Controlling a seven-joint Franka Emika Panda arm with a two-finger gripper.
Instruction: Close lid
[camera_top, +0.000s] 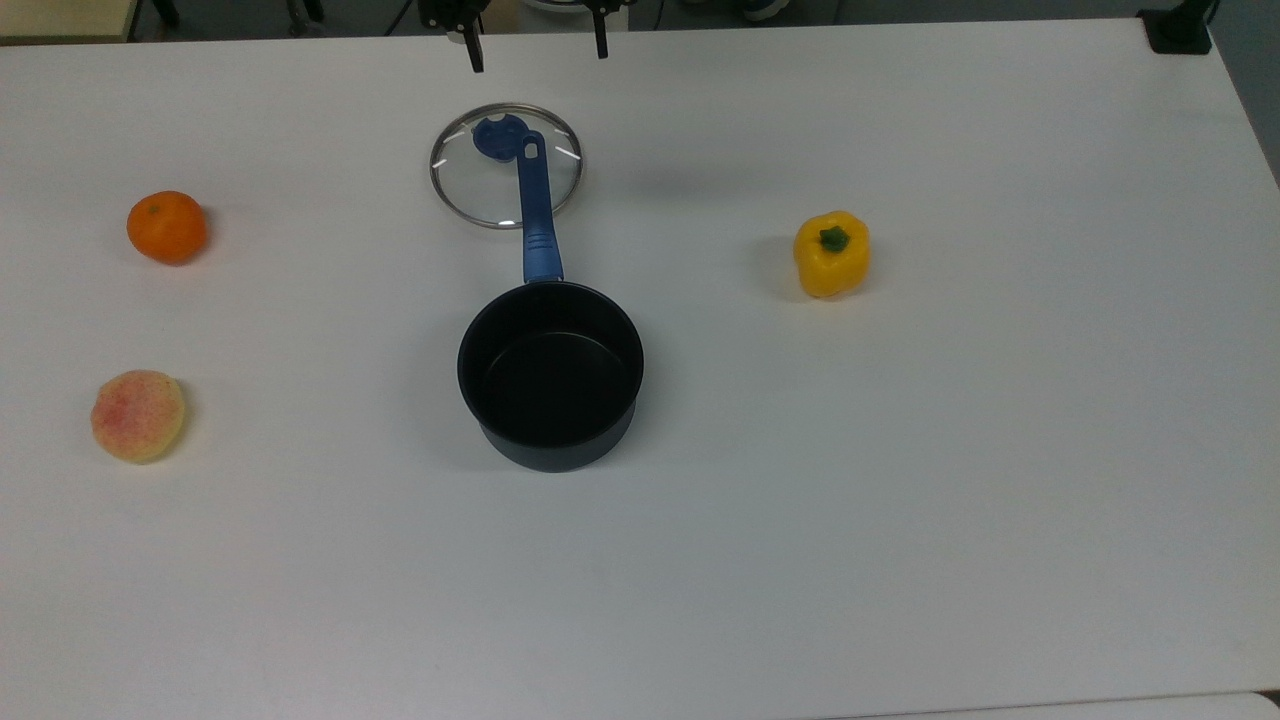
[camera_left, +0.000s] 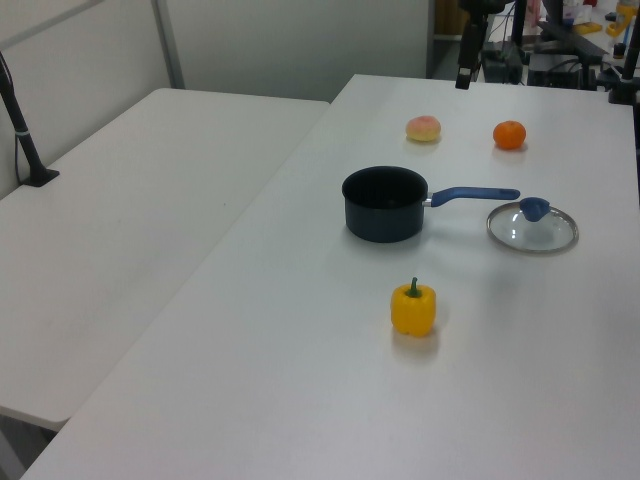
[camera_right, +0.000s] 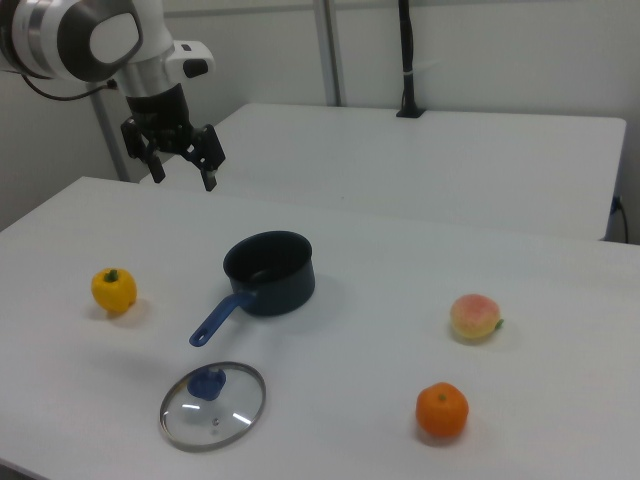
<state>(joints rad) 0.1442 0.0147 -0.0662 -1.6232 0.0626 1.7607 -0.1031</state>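
Table (camera_top: 900, 500), white, is the largest surface; a second white table (camera_right: 480, 160) adjoins it, behind the arm in the right view. In the top view the bench runs bare and wide below the saucepan, about a third of its depth unoccupied toward the bottom edge. The gripper hangs at the top edge of the top view, above the table's far border, with open air around it on both sides.

Arm (camera_right: 90, 40), white and grey, enters from the right view's upper left. Gripper (camera_top: 537, 45) points down, its two dark fingers (camera_top: 476, 50) spread wide apart, nothing between them; released.

Saucepan (camera_top: 550, 375), dark, open, stands upright on the table well below the gripper in the top view. Its blue handle (camera_top: 537, 210) reaches from the pan up toward the gripper.

Lid (camera_top: 506, 165): clear glass, silver rim, blue knob (camera_top: 495, 135). It lies flat on the table, knob up, directly below the gripper in the top view and slightly to the top view's left of its midline. It sits between gripper and saucepan, well apart from the fingertips in height as the right view shows. The end of the handle overhangs the lid's glass; contact cannot be told.

Yellow pepper (camera_top: 832, 255): upright, to the top view's right of the gripper, well apart from pan and lid.

Peach (camera_top: 137, 416) and orange (camera_top: 166, 227): far to the top view's left of the gripper, near the left border, apart from each other.
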